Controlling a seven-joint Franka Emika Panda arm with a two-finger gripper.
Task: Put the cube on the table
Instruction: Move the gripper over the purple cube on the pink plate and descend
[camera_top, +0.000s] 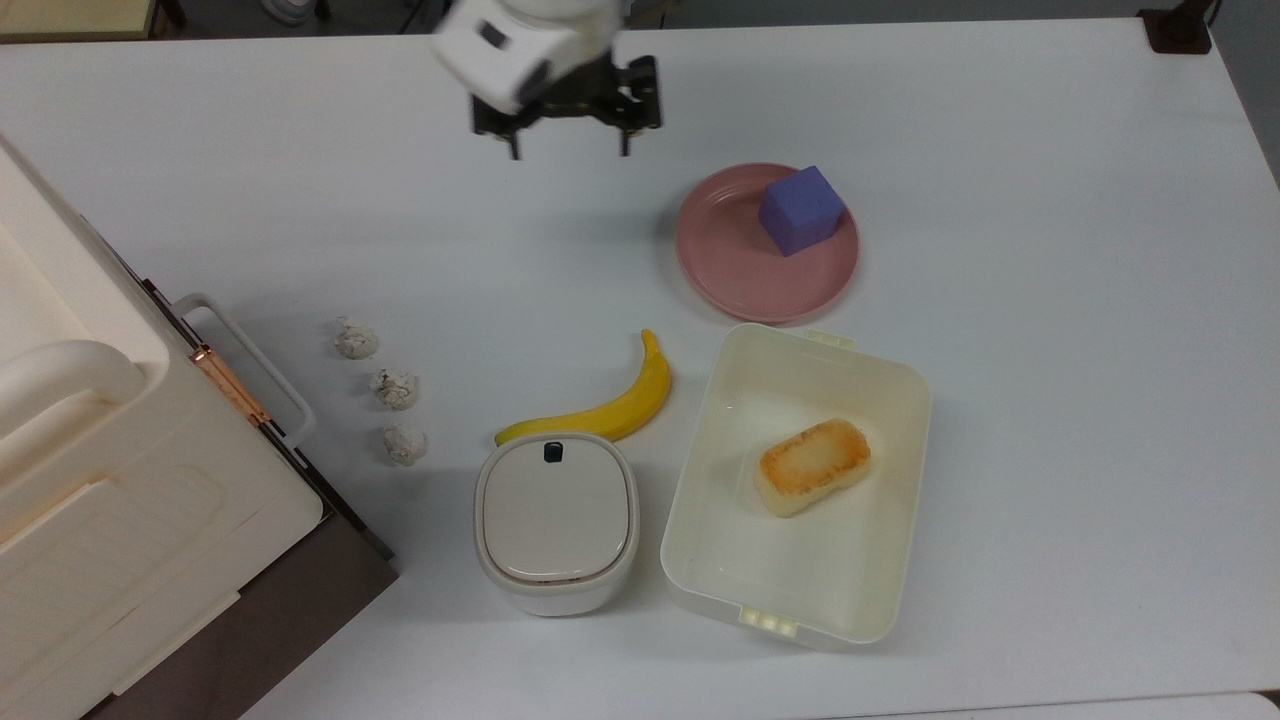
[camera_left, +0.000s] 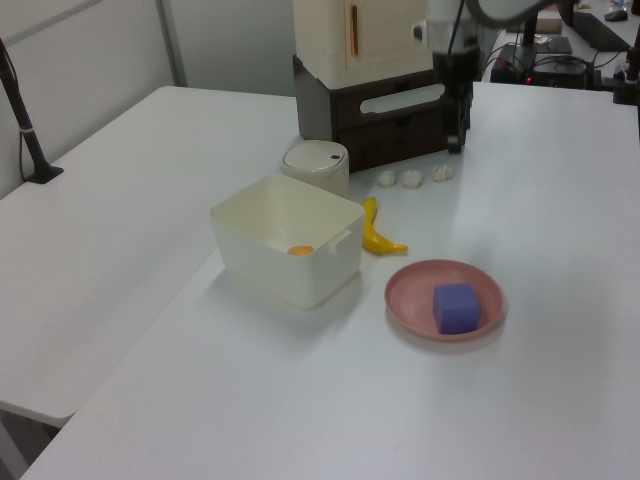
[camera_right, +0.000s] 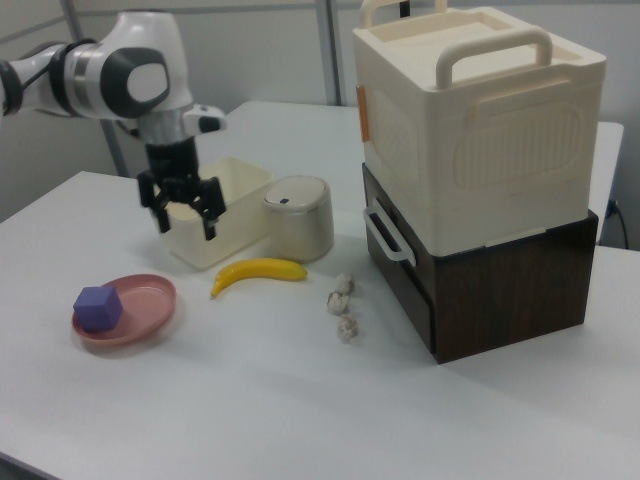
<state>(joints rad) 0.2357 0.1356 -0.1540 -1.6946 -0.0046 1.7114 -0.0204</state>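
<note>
Top view: gripper (camera_top: 568, 150), fingers spread and empty, cube (camera_top: 799, 210) off to the top view's right on pink plate (camera_top: 720, 262); right view: cube (camera_right: 98, 307) below-left of gripper (camera_right: 185, 226), so centre overhead before descending toward table (camera_right: 250, 390).

The cube (camera_right: 98, 307) sits on the pink plate (camera_right: 140, 310). The gripper (camera_right: 185, 224) hangs spread above the table (camera_right: 300, 400), behind that plate.

**What sits on the white table**

The big white table (camera_top: 1050, 400) holds a pink plate (camera_top: 740, 270), a cream tub (camera_top: 700, 480), a yellow banana (camera_top: 610, 405), a small lidded pot (camera_top: 556, 520) and three crumpled white lumps (camera_top: 395, 388) — plus a dark brown box (camera_right: 500, 280) at the top view's left.
</note>
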